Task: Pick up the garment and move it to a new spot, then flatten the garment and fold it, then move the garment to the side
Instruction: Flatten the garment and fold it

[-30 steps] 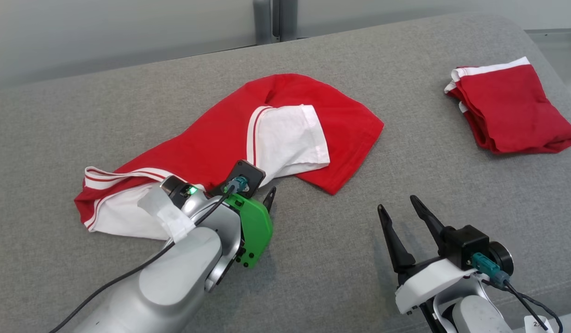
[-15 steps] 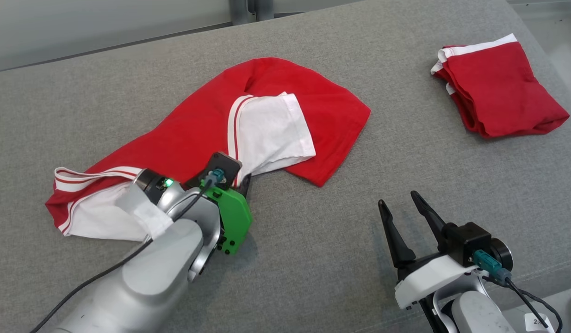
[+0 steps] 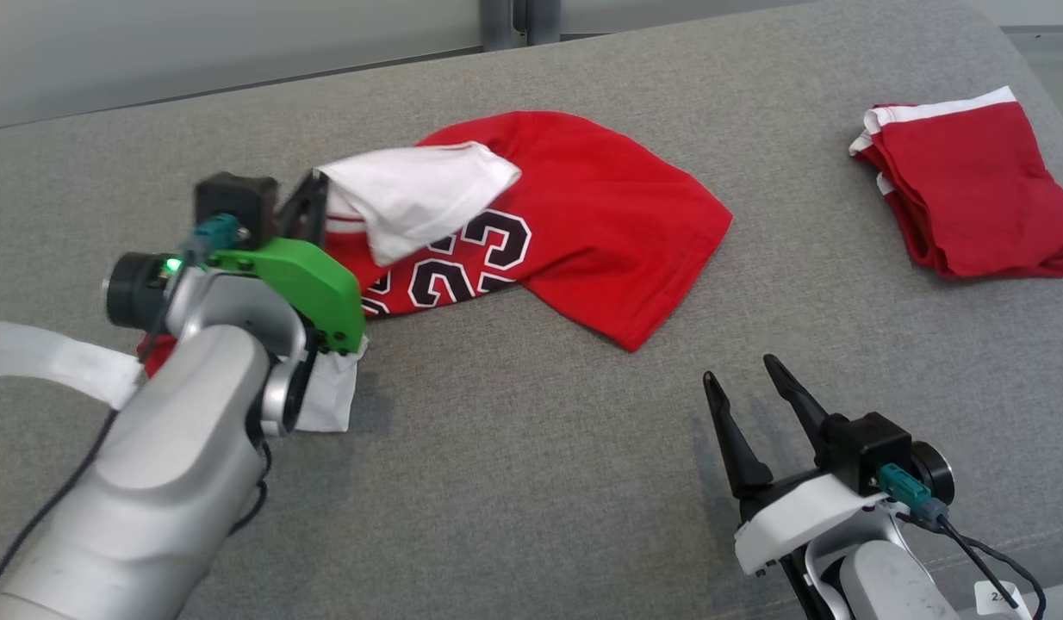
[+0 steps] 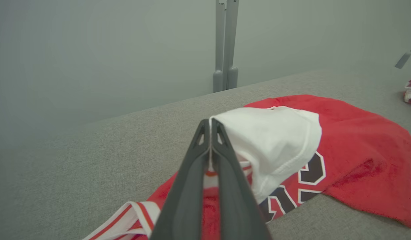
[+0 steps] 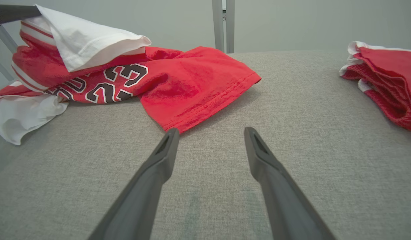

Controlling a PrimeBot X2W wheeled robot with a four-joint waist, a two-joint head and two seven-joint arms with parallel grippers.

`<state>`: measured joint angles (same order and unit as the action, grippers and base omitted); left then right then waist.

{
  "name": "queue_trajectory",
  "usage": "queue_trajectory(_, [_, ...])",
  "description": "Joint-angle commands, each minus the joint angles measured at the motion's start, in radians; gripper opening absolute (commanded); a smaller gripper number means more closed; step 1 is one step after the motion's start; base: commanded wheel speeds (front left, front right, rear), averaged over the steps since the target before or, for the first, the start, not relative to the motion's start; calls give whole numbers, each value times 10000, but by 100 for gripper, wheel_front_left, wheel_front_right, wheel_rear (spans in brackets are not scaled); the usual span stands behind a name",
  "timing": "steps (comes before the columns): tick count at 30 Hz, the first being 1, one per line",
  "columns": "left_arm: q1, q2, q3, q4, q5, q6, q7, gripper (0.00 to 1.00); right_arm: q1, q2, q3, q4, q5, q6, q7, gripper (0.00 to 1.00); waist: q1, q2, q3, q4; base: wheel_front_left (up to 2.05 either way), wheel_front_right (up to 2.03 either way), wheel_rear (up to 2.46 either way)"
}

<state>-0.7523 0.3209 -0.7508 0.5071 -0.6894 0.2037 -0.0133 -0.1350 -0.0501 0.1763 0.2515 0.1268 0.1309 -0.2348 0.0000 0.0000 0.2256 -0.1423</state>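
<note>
Pick-up in hand: garment (image 3: pixel 600 215) is clamped between left fingers (image 4: pixel 189 186); right fingers (image 5: pixel 149 186) are held apart; carrying elsewhere is required next.

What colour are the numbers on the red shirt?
The numbers are black with white outlines, clearest in the right wrist view.

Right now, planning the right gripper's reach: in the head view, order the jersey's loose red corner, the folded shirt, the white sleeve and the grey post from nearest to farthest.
1. Jersey corner, just ahead and left of the right gripper.
2. Folded shirt, ahead on the right.
3. White sleeve, far left, in the left gripper.
4. Grey post, behind the couch, farthest.
</note>
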Motion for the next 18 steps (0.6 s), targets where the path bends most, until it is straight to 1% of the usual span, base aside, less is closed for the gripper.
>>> queue_trajectory(1, [-186,310,326,-117,-120,188,-191,0,-91,-9,26,-45,-49,-4,12,100,0,0,5,113,0,0,0])
queue_trajectory(3, [-333,590,623,-175,-195,281,-326,0,-81,-8,55,-87,-74,-4,38,100,0,0,45,162,0,0,0])
queue_trajectory(7, [-671,1061,1008,95,-285,285,-414,0,-158,-8,155,-151,-163,-4,127,100,0,0,161,144,0,0,0])
queue_trajectory(9, [-788,1152,1068,197,-281,267,-452,0,-180,-8,173,-176,-181,-4,136,100,0,0,193,113,0,0,0])
queue_trajectory(14, [-1357,1552,1191,970,-88,225,-474,0,-228,-9,255,-272,-359,-4,250,100,0,0,349,-112,0,0,0])
queue_trajectory(15, [-1603,1720,1242,1341,-7,288,-513,0,-254,-9,286,-309,-396,-4,292,100,0,0,412,-206,0,0,0])
queue_trajectory(16, [-1692,1767,1296,1556,-34,293,-507,13,-268,-6,314,-336,-413,-4,289,100,0,0,441,-259,0,0,0])
queue_trajectory(17, [-1786,1762,1338,1720,-74,274,-574,100,-276,-8,319,-349,-434,-4,318,100,0,0,464,-298,0,0,0])
queue_trajectory(18, [-1871,1739,1379,1870,-124,191,-638,100,-272,-8,320,-363,-448,-4,336,100,0,0,480,-321,0,0,0])
